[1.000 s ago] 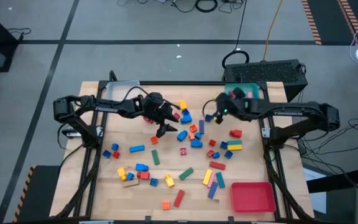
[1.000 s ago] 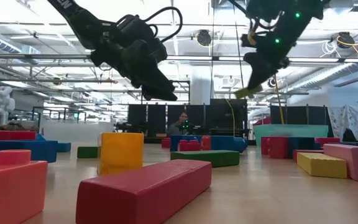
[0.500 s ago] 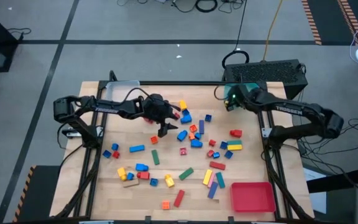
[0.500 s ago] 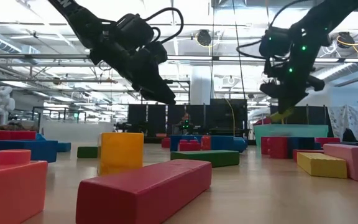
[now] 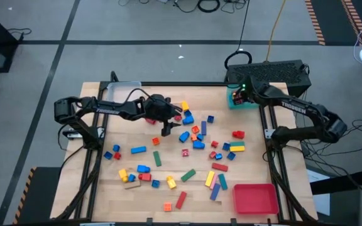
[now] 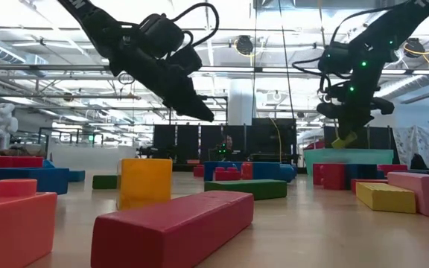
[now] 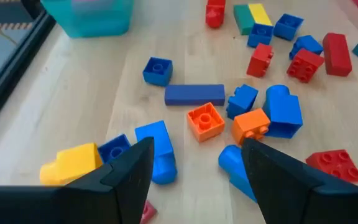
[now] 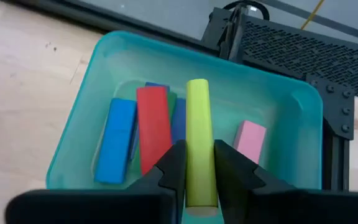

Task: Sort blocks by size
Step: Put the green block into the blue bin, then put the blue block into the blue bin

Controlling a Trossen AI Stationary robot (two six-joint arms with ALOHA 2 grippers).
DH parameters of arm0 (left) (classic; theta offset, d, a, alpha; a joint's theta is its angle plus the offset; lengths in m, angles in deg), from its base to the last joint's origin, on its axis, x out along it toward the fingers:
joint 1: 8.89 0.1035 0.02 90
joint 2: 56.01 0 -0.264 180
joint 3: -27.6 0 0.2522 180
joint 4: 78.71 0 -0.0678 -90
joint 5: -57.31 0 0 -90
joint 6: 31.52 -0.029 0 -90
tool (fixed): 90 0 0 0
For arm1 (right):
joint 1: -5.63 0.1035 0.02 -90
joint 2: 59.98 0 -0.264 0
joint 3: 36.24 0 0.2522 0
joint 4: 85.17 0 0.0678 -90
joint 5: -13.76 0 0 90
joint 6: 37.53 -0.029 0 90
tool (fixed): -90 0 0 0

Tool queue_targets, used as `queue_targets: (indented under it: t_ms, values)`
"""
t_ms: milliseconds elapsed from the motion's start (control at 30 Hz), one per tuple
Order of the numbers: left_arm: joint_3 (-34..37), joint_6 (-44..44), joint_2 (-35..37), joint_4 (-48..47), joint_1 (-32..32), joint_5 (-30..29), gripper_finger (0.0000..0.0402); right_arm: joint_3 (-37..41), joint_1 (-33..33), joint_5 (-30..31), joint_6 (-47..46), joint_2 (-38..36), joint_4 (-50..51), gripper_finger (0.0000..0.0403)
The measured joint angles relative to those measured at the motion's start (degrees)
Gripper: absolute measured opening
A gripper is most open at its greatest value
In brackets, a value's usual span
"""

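Note:
Many small coloured blocks (image 5: 197,141) lie scattered on the wooden table. My right gripper (image 8: 197,155) hangs over the teal tray (image 5: 231,104) at the table's far right, shut on a long yellow-green bar (image 8: 197,112). Blue (image 8: 117,140), red (image 8: 153,127) and pink (image 8: 248,140) bars lie flat in that tray. My left gripper (image 5: 166,129) hovers open above the blocks near the table's middle, a small orange brick (image 7: 205,120) on the table ahead of its fingers, and touches nothing. My right gripper pinches the yellow-green bar's two long sides (image 8: 199,171) between its two fingers, on the half nearer the wrist. The fingers slant down from above and lie along the bar. The bar (image 6: 341,140) sticks out tilted below the fingertips, clear above the teal tray.
A clear tray (image 5: 124,88) stands at the far left corner and a red tray (image 5: 255,198) at the near right. A dark box (image 5: 275,72) sits just beyond the teal tray. Long bars (image 5: 215,182) lie near the red tray.
My right gripper has carried the yellow-green bar from above the table's middle toward the far right corner and slightly down, rolling as it went, until it hangs over the teal tray. My left gripper has stayed in place and rolled a little.

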Motion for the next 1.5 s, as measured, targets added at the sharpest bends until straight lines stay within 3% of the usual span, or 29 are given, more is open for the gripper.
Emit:
queue_targets:
  t_ms: [433,633,967,1067,1300,1500]
  values:
    - [0.0,-0.05,-9.71,13.4,-0.02,0.76,0.0244,0.0,-1.56,-0.42,0.02,0.0,-0.52,0.015]
    - [-2.55,-2.76,-13.98,16.41,-0.69,4.41,0.0244,0.0,1.9,-5.55,0.07,-0.89,-5.31,0.0155]
    - [-13.18,-3.76,-21.96,11.7,-1.81,4.93,0.0244,0.0,12.24,-5.87,-1.13,-4.19,-12.49,0.0142]
    - [-18.43,2.04,-23.28,5.25,-1.84,0.26,0.0244,0.0,14.28,-5.85,-2.09,-4.59,-13.36,0.0141]
    - [-31.61,16.35,-28.73,-10.8,-3.44,-17.62,0.0244,0.0,16.43,-5.3,-2.14,-4.61,-16.37,0.0141]
    - [-40.9,29.69,-34.09,-18.66,-5.73,-20.36,0.0244,-0.01,16.5,-5.49,-1.16,-4.98,-15.67,0.0141]
